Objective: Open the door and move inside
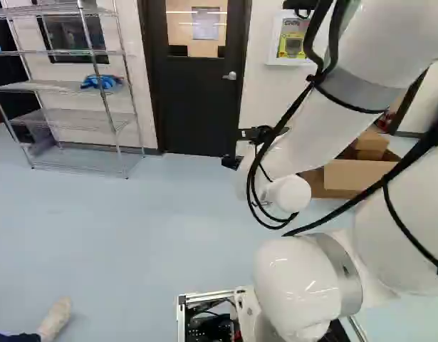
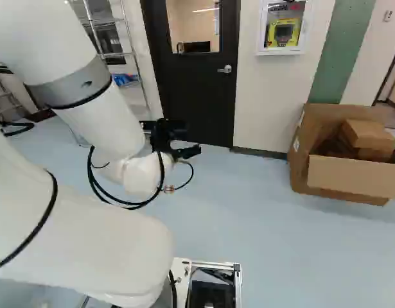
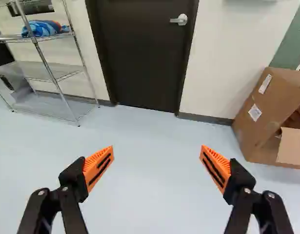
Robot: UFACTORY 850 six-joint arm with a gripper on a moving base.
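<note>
A dark door [image 1: 197,100] with a window in its upper half stands closed in its frame across the room. Its silver lever handle [image 2: 227,68] is on the door's right side in the base views. My gripper [image 2: 175,144] hangs in front of the door, lower than the handle and well short of it. In the wrist view the gripper [image 3: 157,158] is open, its orange pads wide apart with only floor seen between them. The handle [image 3: 179,20] and door [image 3: 142,58] lie ahead, beyond the fingertips.
A wire shelf [image 1: 73,89] with a blue item stands left of the door. Right of the door, an open cardboard box [image 2: 345,176] sits on the floor, and a white cabinet [image 2: 284,51] hangs on the wall. A person's foot [image 1: 56,317] is at the left base view's near left.
</note>
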